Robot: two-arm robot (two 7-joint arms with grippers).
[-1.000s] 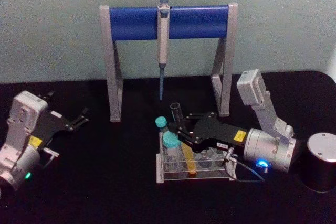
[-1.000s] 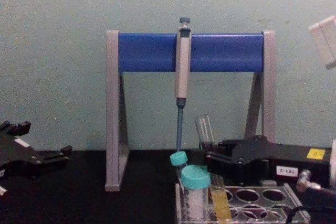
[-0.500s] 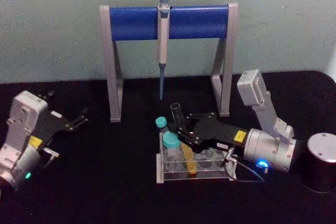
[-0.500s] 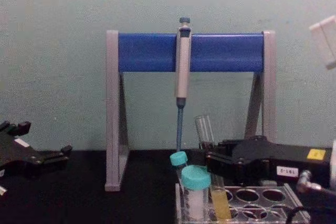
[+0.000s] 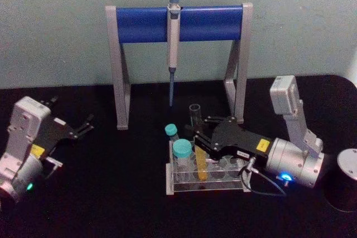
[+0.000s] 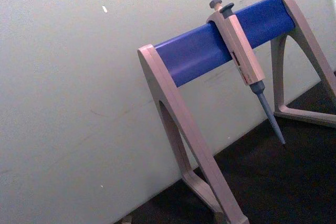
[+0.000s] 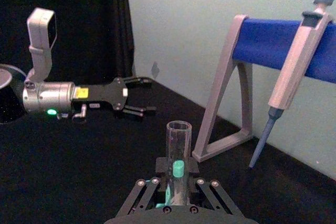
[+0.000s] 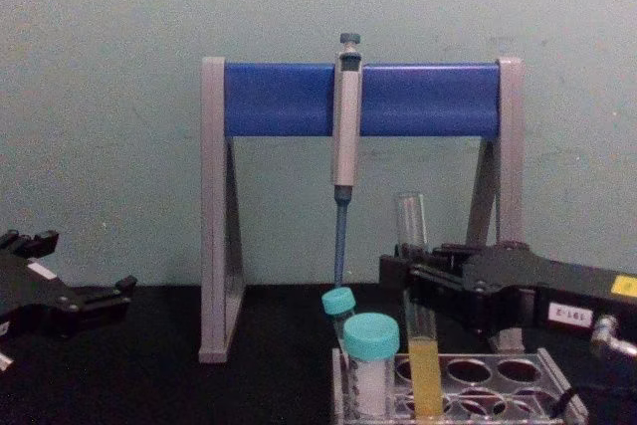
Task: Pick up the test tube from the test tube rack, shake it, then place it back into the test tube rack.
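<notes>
The test tube (image 5: 198, 149) stands upright, clear glass with yellow liquid in its lower part. Its lower end sits in a front hole of the clear test tube rack (image 5: 223, 185). My right gripper (image 5: 197, 137) reaches in from the right and is shut on the test tube at mid-height. From the chest, the test tube (image 8: 418, 306) rises above the right gripper (image 8: 406, 272) and the rack (image 8: 542, 365). The right wrist view looks along the test tube (image 7: 178, 150), with the fingers (image 7: 152, 187) on either side. My left gripper (image 5: 83, 126) rests open at the far left.
A grey-and-blue pipette stand (image 5: 145, 24) with a hanging pipette (image 5: 173, 43) stands behind the rack. Two teal-capped tubes (image 5: 181, 149) sit at the rack's left end. A grey metal cylinder (image 5: 347, 176) stands at the right edge. The table is black.
The right gripper swung the test tube from a left lean to upright. The wrist and arm moved right, and the tube's top now stands higher. The left arm has not moved.
</notes>
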